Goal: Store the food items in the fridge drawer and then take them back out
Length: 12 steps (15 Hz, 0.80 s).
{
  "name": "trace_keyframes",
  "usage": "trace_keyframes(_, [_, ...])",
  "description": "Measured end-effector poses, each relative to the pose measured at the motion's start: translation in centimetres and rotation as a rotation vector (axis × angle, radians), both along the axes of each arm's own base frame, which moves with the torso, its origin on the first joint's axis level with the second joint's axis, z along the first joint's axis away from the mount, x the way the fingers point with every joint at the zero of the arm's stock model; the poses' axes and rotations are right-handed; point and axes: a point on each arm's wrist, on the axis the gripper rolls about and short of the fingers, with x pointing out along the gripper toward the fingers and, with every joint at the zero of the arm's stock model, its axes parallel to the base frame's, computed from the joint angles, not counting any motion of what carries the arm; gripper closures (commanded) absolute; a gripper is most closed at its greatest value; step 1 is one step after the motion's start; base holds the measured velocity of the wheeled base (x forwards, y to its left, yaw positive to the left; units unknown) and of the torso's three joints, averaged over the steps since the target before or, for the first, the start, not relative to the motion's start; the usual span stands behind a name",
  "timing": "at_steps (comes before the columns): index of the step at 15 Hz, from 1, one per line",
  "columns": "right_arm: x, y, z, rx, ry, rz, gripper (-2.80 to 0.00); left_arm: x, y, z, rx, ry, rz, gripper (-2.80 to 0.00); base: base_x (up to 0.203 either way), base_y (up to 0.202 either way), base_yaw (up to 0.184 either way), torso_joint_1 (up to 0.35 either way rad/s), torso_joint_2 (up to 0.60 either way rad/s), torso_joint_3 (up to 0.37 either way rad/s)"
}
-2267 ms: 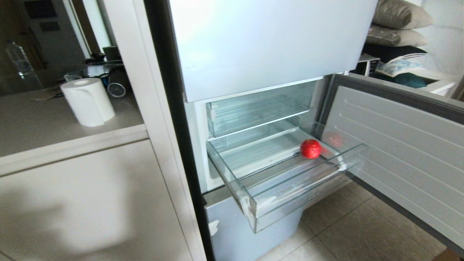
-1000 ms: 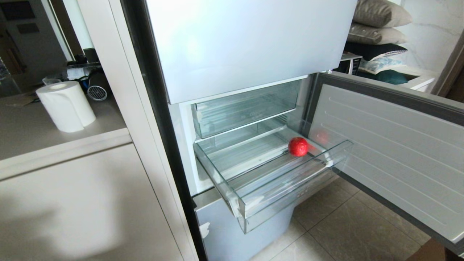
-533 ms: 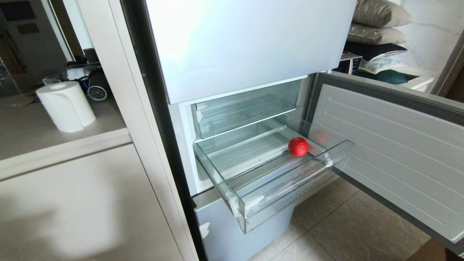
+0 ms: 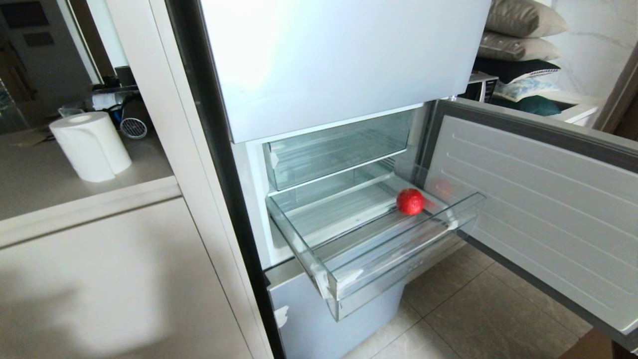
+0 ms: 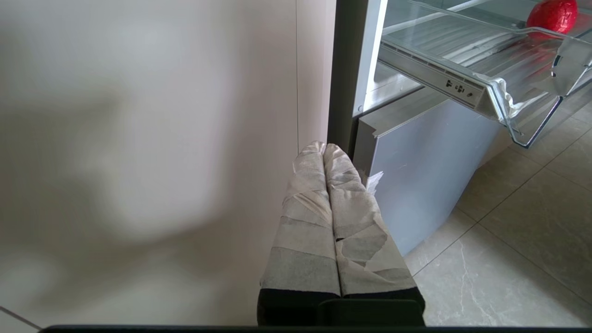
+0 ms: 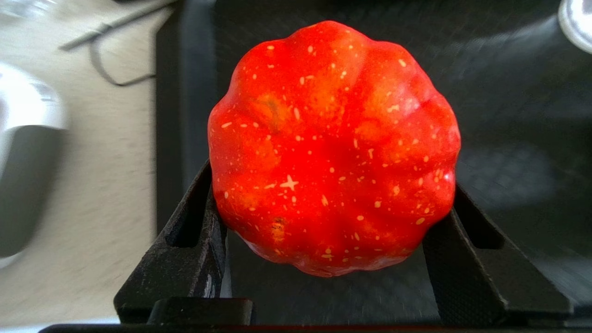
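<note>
Between the two black fingers of the right gripper, a red ribbed fruit is sitting pinched at its widest flanks. It is looking glossy, firm and light, so it may slip unless squeezed across the middle. Another red fruit is lying in the pulled-out fridge drawer. The left gripper is hanging beside the fridge, fingers pressed together. Compared with half a second ago, nothing in the head view is differing.

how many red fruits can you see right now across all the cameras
2. One red fruit sits in the pulled-out fridge drawer, toward its right back corner. A second, ribbed red fruit is clamped in the right gripper, outside the head view. Others may be hidden.
</note>
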Motion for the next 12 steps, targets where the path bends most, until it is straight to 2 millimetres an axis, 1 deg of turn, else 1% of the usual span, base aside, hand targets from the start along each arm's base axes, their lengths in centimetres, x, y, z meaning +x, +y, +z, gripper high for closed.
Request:
trace_keyframes(3, [0.4, -1.6, -1.8, 0.017, 0.017, -0.009, 0.00, 0.0, 0.0, 0.0, 0.000, 0.000, 0.000, 0.00, 0.000, 0.000, 0.000, 0.000, 0.00, 0.000])
trace_keyframes(4, [0.5, -2.1, -2.3, 0.019, 0.024, -0.016, -2.80, 0.0, 0.0, 0.0, 0.000, 0.000, 0.000, 0.00, 0.000, 0.000, 0.000, 0.000, 0.00, 0.000])
trace_keyframes(6, [0.6, -2.9, -3.3, 0.028, 0.032, -0.022, -2.80, 0.0, 0.0, 0.0, 0.000, 0.000, 0.000, 0.00, 0.000, 0.000, 0.000, 0.000, 0.00, 0.000])
trace_keyframes(9, [0.6, -3.1, -3.9, 0.042, 0.034, -0.022, -2.80, 0.0, 0.0, 0.0, 0.000, 0.000, 0.000, 0.00, 0.000, 0.000, 0.000, 0.000, 0.00, 0.000])
trace_keyframes(10, [0.6, -3.1, -3.9, 0.045, 0.033, -0.023, -2.80, 0.0, 0.0, 0.0, 0.000, 0.000, 0.000, 0.00, 0.000, 0.000, 0.000, 0.000, 0.00, 0.000])
trace_keyframes(12, [0.4, -3.0, -3.3, 0.033, 0.029, -0.029, -2.80, 0.0, 0.0, 0.0, 0.000, 0.000, 0.000, 0.00, 0.000, 0.000, 0.000, 0.000, 0.00, 0.000])
